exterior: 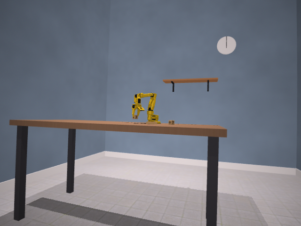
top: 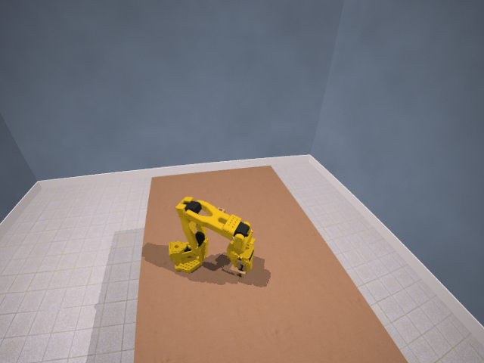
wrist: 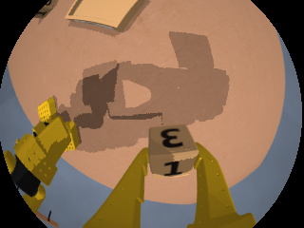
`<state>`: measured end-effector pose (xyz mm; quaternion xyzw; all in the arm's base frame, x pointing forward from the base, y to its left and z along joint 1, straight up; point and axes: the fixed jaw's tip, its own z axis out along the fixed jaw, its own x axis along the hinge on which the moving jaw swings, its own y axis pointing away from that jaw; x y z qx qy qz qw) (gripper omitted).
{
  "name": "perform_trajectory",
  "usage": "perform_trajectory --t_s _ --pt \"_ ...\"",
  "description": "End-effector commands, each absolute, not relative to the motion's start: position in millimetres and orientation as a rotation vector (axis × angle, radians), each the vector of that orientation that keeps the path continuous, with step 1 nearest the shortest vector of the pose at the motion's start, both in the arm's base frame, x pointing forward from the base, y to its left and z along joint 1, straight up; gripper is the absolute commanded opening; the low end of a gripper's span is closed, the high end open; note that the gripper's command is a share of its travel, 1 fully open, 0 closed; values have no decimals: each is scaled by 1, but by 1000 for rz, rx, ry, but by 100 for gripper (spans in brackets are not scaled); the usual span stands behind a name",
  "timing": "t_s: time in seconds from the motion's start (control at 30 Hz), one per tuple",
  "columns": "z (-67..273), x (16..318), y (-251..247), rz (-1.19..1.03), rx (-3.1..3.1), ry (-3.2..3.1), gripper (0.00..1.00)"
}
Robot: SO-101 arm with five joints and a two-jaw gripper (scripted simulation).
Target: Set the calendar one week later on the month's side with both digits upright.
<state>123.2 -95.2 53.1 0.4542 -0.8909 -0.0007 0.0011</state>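
Note:
My gripper (top: 242, 268) (exterior: 135, 116) (wrist: 172, 154) is shut on a light wooden cube (top: 240, 266) (exterior: 135, 117) (wrist: 163, 141), held above the table. In the wrist view one face shows a 3, upside down in the picture, and the adjoining face a 1. The second cube (top: 221, 209) (exterior: 171, 122) (wrist: 44, 9) stands on the table outside the tray, with a 7 on one face in the exterior view. The shallow tan tray (exterior: 152, 123) (wrist: 104, 11) lies on the table. Its visible part is empty; the rest is cut off. The arm hides most of it in the top view. No month's name is readable.
The brown table top (top: 273, 320) (exterior: 80, 123) carries the arm's base (top: 188, 259) (exterior: 153, 118). The arm's shadow falls across the table below the held cube. A wall shelf (exterior: 190, 80) and a round clock (exterior: 226, 45) are far behind.

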Motion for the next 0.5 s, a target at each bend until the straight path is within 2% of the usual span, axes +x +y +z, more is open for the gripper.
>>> perform_trajectory --t_s 0.0,0.47 --pt "56 128 -97 64 1457 -2804 0" --pt "52 128 -97 63 1457 -2804 0"
